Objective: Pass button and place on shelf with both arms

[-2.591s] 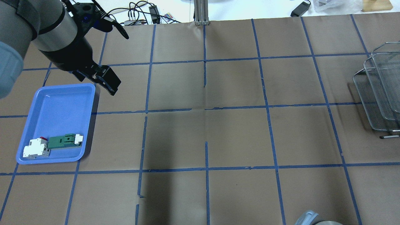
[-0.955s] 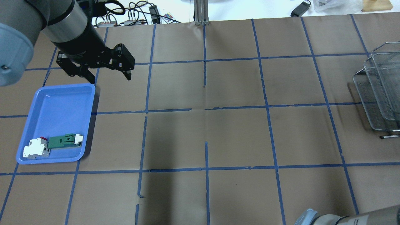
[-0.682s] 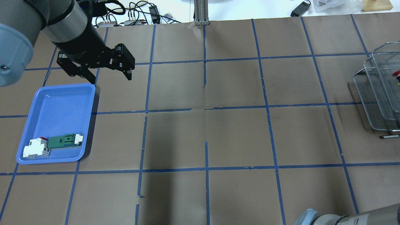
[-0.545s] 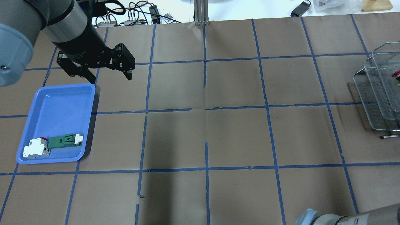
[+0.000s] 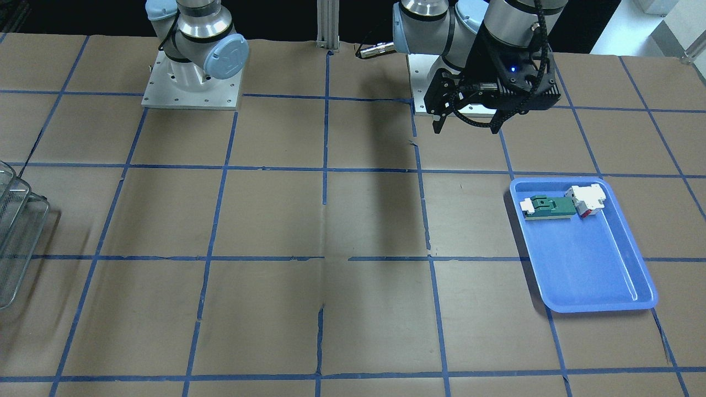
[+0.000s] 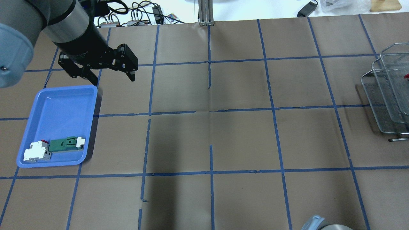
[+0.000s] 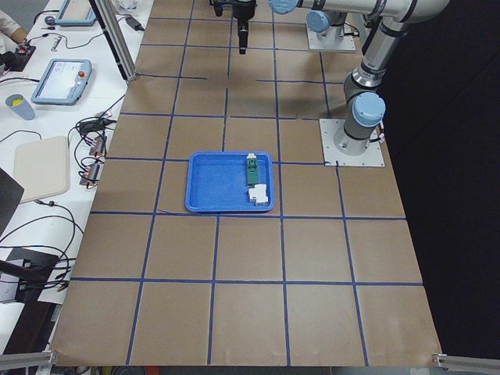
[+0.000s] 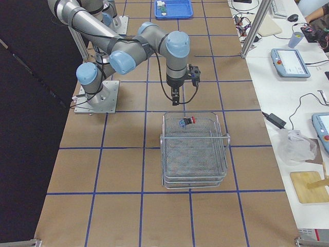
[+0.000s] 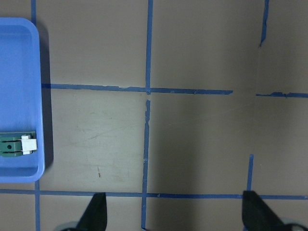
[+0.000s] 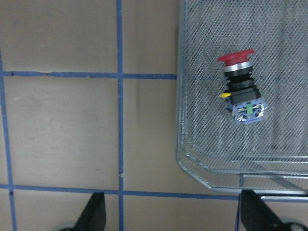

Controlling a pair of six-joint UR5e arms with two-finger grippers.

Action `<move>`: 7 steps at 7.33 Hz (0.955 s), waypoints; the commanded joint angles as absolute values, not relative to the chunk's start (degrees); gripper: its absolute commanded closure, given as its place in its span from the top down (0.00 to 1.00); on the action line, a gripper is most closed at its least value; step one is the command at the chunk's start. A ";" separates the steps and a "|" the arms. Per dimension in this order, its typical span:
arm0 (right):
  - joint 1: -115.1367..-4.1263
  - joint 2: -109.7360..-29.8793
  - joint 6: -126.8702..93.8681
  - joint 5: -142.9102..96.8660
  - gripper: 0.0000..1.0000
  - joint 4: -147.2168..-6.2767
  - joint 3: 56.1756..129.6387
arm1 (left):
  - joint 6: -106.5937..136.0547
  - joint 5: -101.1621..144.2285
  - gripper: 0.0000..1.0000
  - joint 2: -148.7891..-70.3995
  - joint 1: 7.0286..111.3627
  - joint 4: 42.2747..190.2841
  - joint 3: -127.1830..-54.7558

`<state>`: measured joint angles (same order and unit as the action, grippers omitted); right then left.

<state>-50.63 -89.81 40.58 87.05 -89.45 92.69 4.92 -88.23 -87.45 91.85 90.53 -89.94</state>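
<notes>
The button (image 10: 240,89), with its red cap, black collar and blue block, lies on its side in the top tier of the wire-mesh shelf (image 10: 288,38). It also shows in the exterior right view (image 8: 186,121) and as a red speck in the overhead view (image 6: 406,76). My right gripper (image 10: 174,214) is open and empty, above the table just beside the shelf (image 8: 195,154), apart from the button. My left gripper (image 6: 113,80) is open and empty, hovering just past the blue tray's far corner; its fingertips (image 9: 96,214) show wide apart.
The blue tray (image 6: 60,115) at the left holds a green-and-white flat part (image 6: 67,143) and a white-and-red block (image 6: 36,151) at its near end. The shelf (image 6: 388,92) stands at the table's right edge. Cables lie beyond the far edge.
The left gripper turned early on, then stayed still. The button appeared in the shelf's top tier. The right arm drew back out of the overhead view's lower right.
</notes>
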 commanded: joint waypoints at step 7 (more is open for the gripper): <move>-92.01 -95.53 -8.45 94.32 1.00 -85.34 94.04 | 4.75 -88.42 1.00 -87.19 91.76 91.14 -90.26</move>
